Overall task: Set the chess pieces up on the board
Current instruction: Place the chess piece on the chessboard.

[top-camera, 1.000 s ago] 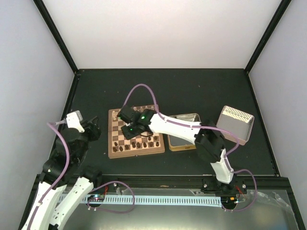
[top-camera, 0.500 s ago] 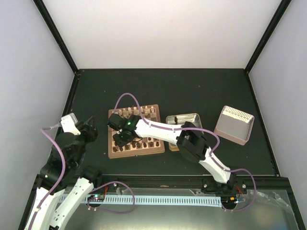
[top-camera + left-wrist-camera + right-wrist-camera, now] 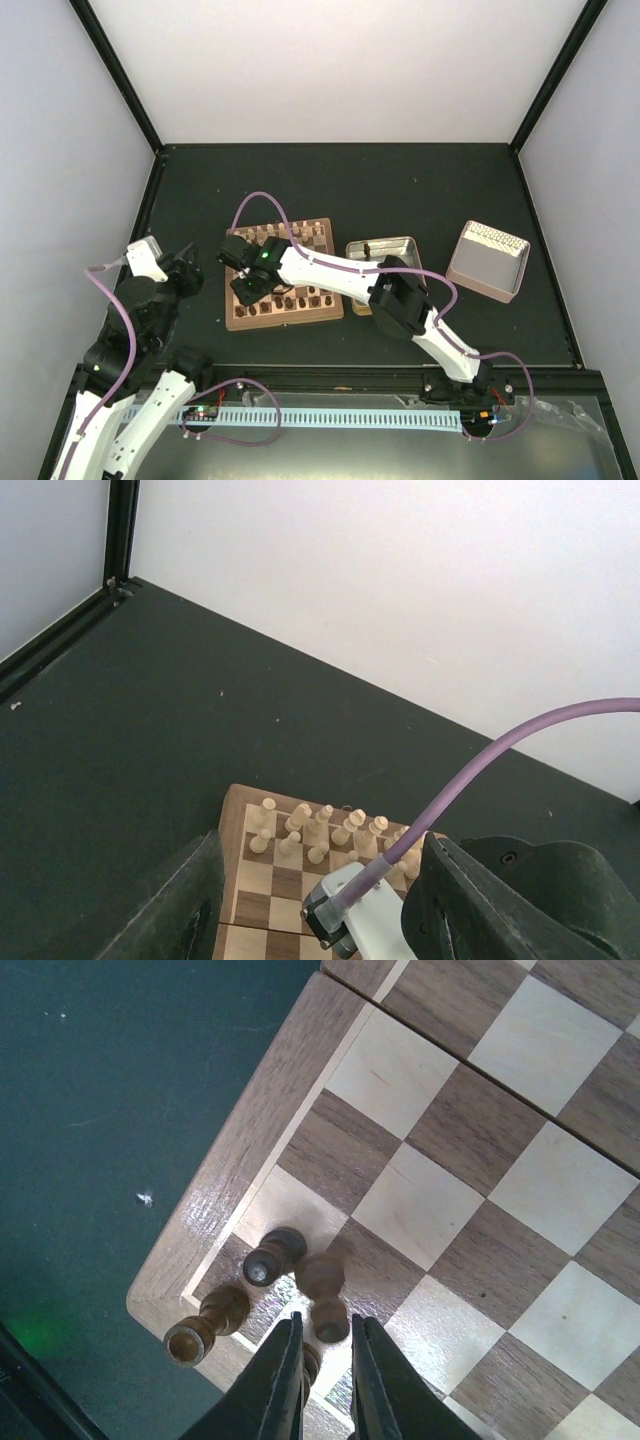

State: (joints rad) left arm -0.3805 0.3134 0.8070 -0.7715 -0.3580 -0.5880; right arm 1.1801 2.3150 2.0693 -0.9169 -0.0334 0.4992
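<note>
Two arms work at the dark table, with one board between them, a little left of centre. The right arm reaches across to the board's near-left corner. Seen from its wrist, the right gripper hangs just above that corner with its two fingers a little apart, a narrow slot between them. One of the chess pieces, dark and blurred, stands right at the mouth of that slot; I cannot tell whether the fingers touch it.

I count four dark chessmen at this corner:
- the blurred one at the fingertips
- one upright just left of it
- one standing by the border, nearer the corner
- one half hidden behind the left finger

From above, more dark ones run along the near side of the board, too small to count.

The left gripper is held above the table left of the board, its fingers wide apart with nothing between them. Past them, two rows of pale chessmen stand along the far side. At least eight show, and a purple cable hides the rest.

One shiny tin lies just right of the board with a small dark thing inside. One pale tray sits further right, well apart.
</note>
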